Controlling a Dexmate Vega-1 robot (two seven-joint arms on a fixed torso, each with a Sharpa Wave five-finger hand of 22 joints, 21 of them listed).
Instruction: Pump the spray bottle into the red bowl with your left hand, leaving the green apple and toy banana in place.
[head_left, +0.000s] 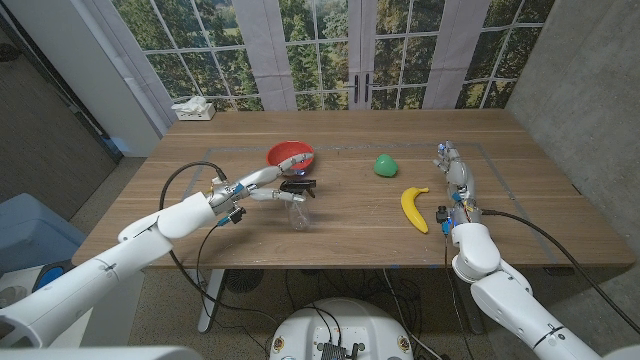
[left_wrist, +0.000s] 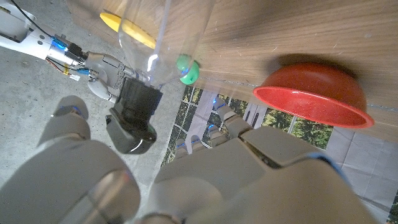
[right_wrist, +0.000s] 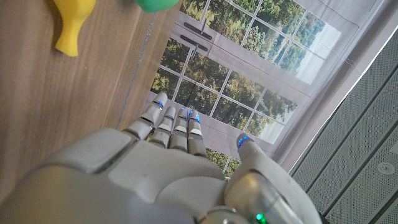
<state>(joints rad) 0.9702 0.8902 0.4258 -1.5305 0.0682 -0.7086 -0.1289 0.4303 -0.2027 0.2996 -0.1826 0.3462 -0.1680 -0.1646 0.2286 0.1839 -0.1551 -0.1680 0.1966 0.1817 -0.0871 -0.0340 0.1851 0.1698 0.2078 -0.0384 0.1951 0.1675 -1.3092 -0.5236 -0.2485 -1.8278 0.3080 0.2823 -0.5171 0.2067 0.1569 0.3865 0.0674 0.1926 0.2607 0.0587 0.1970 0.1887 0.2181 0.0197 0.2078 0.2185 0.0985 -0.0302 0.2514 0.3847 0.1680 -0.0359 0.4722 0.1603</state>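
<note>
A clear spray bottle (head_left: 298, 212) with a black head (left_wrist: 134, 115) stands upright near the table's middle, just in front of the red bowl (head_left: 291, 155). My left hand (head_left: 262, 186) reaches in from the left at the height of the head. Its fingers (left_wrist: 214, 134) lie on either side of the head, with gaps showing in the left wrist view. The green apple (head_left: 385, 165) sits right of the bowl. In front of the apple lies the yellow toy banana (head_left: 414, 208). My right hand (head_left: 455, 175) is held above the table right of the banana, fingers straight and holding nothing.
A white box (head_left: 193, 108) sits at the table's far left corner. Thin tape lines (head_left: 480, 150) mark a rectangle on the wood. Bare table (head_left: 340, 235) stretches between the bottle and the banana. Windows stand behind the far edge.
</note>
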